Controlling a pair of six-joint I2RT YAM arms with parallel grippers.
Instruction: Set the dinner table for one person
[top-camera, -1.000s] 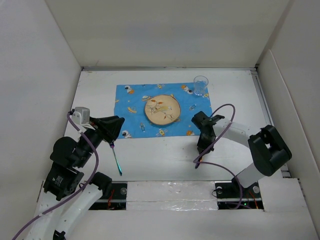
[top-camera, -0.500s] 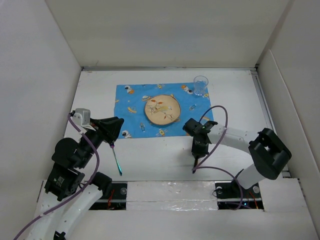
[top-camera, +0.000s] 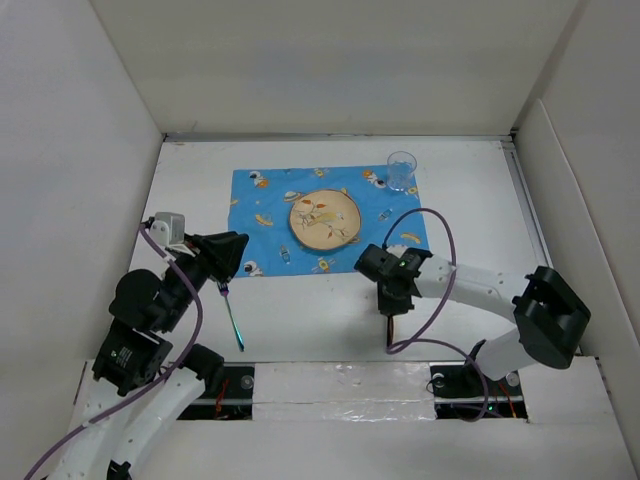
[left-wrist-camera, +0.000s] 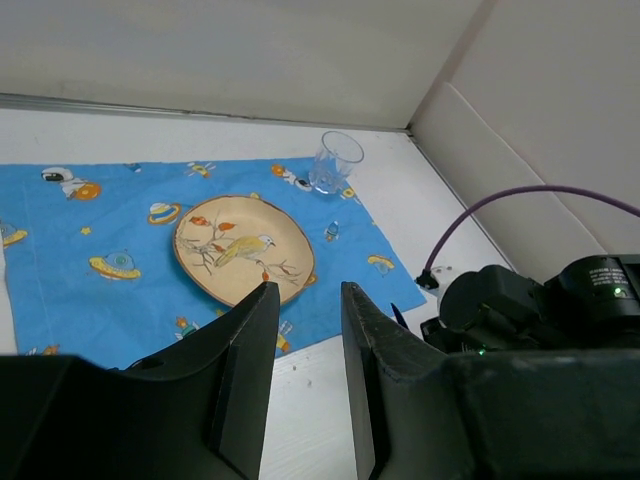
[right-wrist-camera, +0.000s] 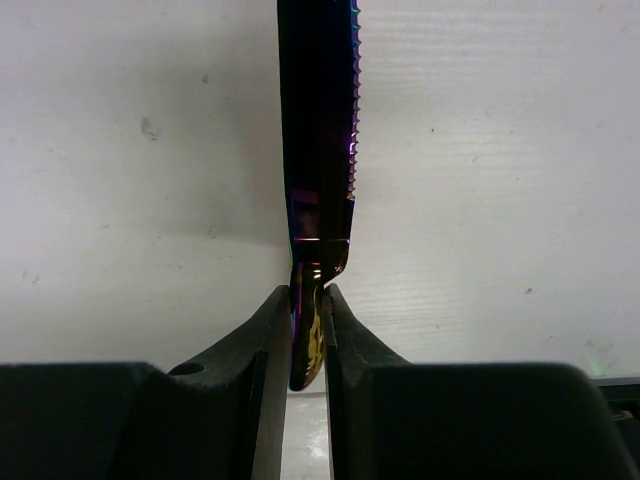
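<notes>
The white dinner table (top-camera: 475, 215) carries a blue astronaut-print mat (top-camera: 262, 210) with a tan bird-pattern plate (top-camera: 325, 220) on it and a clear glass (top-camera: 401, 170) at the mat's far right corner. My right gripper (top-camera: 391, 303) is shut on the handle of an iridescent serrated knife (right-wrist-camera: 320, 130), held just off the mat's near right corner. My left gripper (top-camera: 226, 266) is open and empty, high above an iridescent fork (top-camera: 233, 320) that lies on the table. The left wrist view shows the plate (left-wrist-camera: 243, 247) and the glass (left-wrist-camera: 335, 160).
White wall panels close in the table on the left, back and right. The right arm's purple cable (top-camera: 440, 235) loops over the table right of the mat. The arm bases sit at the near edge.
My right gripper has moved slightly left with the knife. The left gripper and the fork have barely moved.
</notes>
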